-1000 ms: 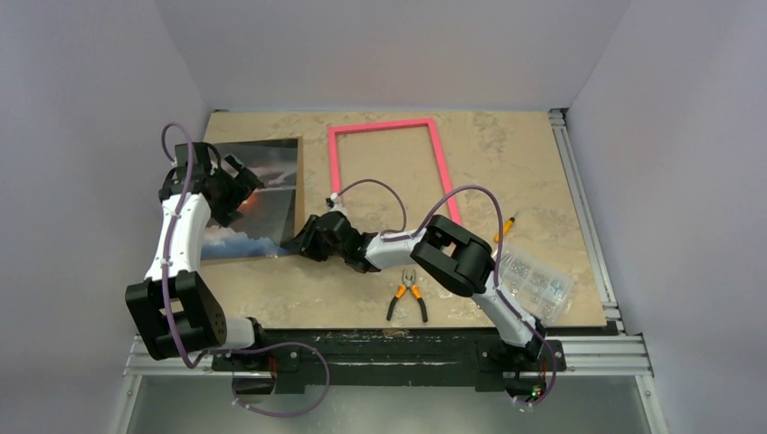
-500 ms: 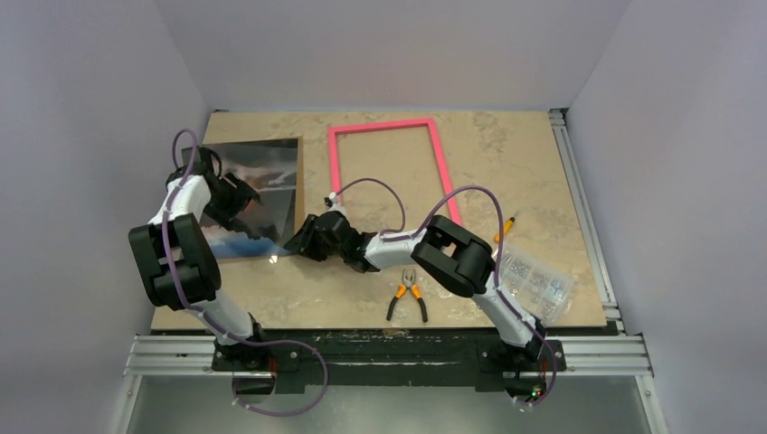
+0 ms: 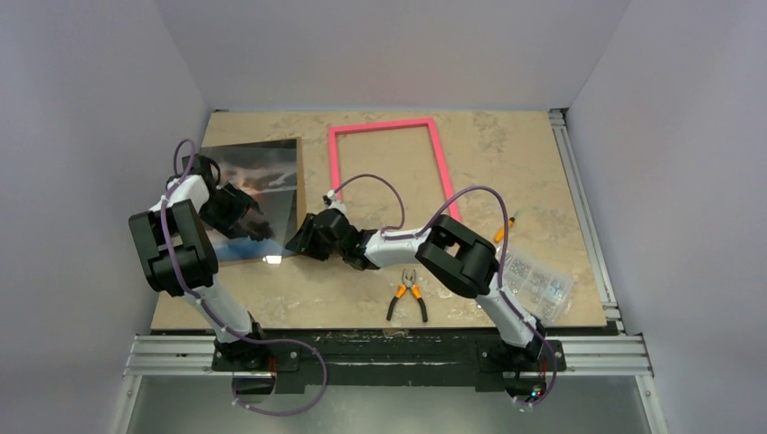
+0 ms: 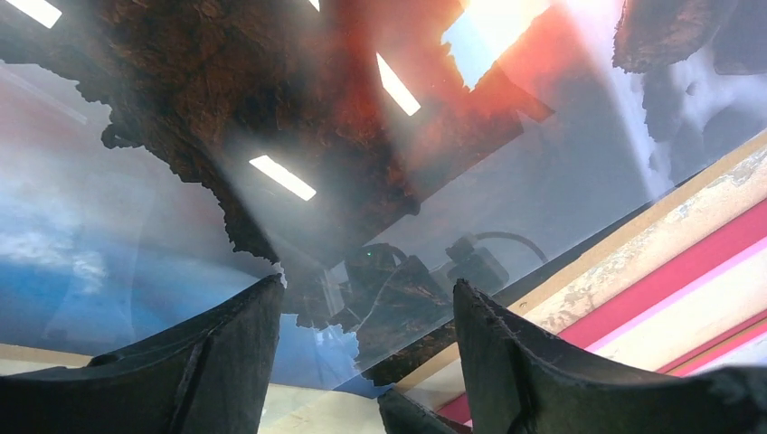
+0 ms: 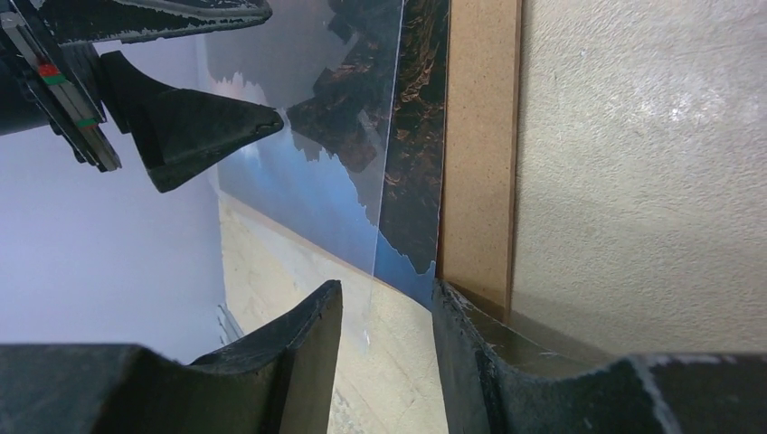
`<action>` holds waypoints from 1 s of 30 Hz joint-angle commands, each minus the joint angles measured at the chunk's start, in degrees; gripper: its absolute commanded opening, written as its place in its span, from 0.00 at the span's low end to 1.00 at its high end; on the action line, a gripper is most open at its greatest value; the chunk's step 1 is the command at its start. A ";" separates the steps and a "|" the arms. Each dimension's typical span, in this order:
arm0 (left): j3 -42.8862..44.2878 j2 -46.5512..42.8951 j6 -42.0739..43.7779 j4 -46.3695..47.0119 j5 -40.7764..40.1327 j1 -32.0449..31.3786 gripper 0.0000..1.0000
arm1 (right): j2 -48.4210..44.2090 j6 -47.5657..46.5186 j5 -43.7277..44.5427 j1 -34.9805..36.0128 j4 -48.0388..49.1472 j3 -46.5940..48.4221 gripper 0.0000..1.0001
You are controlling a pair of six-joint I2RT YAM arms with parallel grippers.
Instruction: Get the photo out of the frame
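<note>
The photo [image 3: 271, 172], a glossy sunset print, lies at the table's left on a brown board [image 5: 479, 154], with a clear sheet [image 5: 307, 181] over it. The pink-red frame [image 3: 440, 163] lies flat to its right, with bare table showing inside it, and it also shows in the left wrist view [image 4: 696, 271]. My left gripper [image 3: 246, 212] hovers open over the photo [image 4: 136, 226]. My right gripper [image 3: 297, 242] is at the photo's near right corner, jaws apart [image 5: 387, 289] with the clear sheet's raised edge between them. The left gripper's fingers [image 5: 181, 117] show beyond it.
Orange-handled pliers [image 3: 407, 297] lie at the near middle. A clear box of small parts [image 3: 534, 280] sits at the near right, with a small orange-tipped tool [image 3: 505, 226] beside it. A metal rail [image 3: 579, 199] runs along the right edge.
My left arm has reached forward, its elbow sinking toward the back, and its gripper slid a little nearer over the photo. The right gripper stayed at the photo's corner.
</note>
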 commanded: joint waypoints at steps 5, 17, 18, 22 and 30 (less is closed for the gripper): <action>1.54 1.07 -1.75 -0.79 1.75 0.51 0.67 | 0.14 -3.91 1.90 0.44 -10.00 1.17 0.43; 1.59 1.07 -1.22 -1.50 1.00 0.58 0.67 | 2.86 -4.16 -10.94 -0.62 8.92 -0.09 0.45; 1.61 1.06 -1.20 -1.50 0.95 0.60 0.67 | 3.06 -4.54 -11.55 -0.85 9.50 0.37 0.45; 1.61 1.01 -1.19 -1.54 0.82 0.60 0.68 | 3.30 -3.52 -12.53 -1.60 13.12 0.41 0.45; 1.44 0.95 -0.98 -1.52 0.80 0.52 0.68 | 4.71 -0.84 -15.48 -2.54 19.10 0.95 0.40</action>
